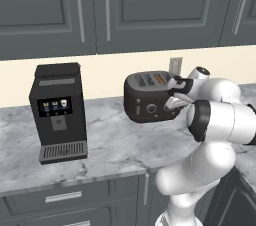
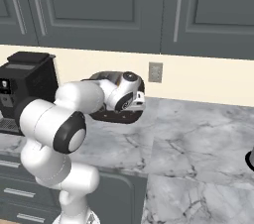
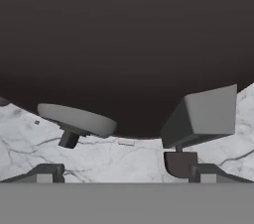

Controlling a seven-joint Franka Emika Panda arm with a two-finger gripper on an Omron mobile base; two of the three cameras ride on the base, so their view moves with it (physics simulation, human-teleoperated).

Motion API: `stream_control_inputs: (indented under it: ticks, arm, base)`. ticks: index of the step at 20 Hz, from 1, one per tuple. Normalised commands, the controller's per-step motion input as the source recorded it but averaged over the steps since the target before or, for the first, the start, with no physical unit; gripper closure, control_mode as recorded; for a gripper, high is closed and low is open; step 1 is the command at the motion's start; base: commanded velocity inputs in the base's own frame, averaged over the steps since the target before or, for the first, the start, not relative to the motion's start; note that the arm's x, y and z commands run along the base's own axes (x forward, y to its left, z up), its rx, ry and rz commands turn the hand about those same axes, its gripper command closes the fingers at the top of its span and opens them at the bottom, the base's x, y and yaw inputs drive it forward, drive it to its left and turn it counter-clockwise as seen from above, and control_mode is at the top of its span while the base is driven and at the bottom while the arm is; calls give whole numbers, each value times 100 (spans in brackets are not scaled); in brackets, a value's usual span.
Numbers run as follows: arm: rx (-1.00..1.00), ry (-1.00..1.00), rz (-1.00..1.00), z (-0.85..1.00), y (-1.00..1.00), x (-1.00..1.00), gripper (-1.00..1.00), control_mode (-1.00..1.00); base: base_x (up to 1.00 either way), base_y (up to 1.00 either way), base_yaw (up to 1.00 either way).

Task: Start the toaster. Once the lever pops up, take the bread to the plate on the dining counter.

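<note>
Wide-open gripper (image 3: 124, 168) right against toaster (image 1: 150, 97) side — marble worktop (image 1: 110, 140) below

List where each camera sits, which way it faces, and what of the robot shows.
Left base view: behind-left, facing the counter, coffee machine and toaster; arm rises lower right.
Right base view: behind-right, same toaster; arm lower left.
Hand view: on the hand, close against the toaster's dark side, open end effector at the bottom.
Both base views share toaster and coffee machine.

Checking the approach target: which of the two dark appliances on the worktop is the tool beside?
The toaster, low and rounded with bread slots on top; the coffee machine stands tall and boxy, apart on the left.
</note>
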Motion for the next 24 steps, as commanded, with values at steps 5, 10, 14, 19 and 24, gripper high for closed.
stream_control_inputs:
  ticks: [5,10,14,19,24]
  arm:
    - [0,0,0,-8,0,0,-100,-100]
    - [0,5,0,0,0,0,-100,-100]
    - [0,3,0,-2,0,0,-100,-100]
    - [0,1,0,0,0,0,-100,-100]
    - [0,0,0,0,-10,-18,-100,-100]
  base:
    - [0,0,0]
    - [0,0,0]
    - [0,0,0]
    - [0,0,0]
    - [0,0,0]
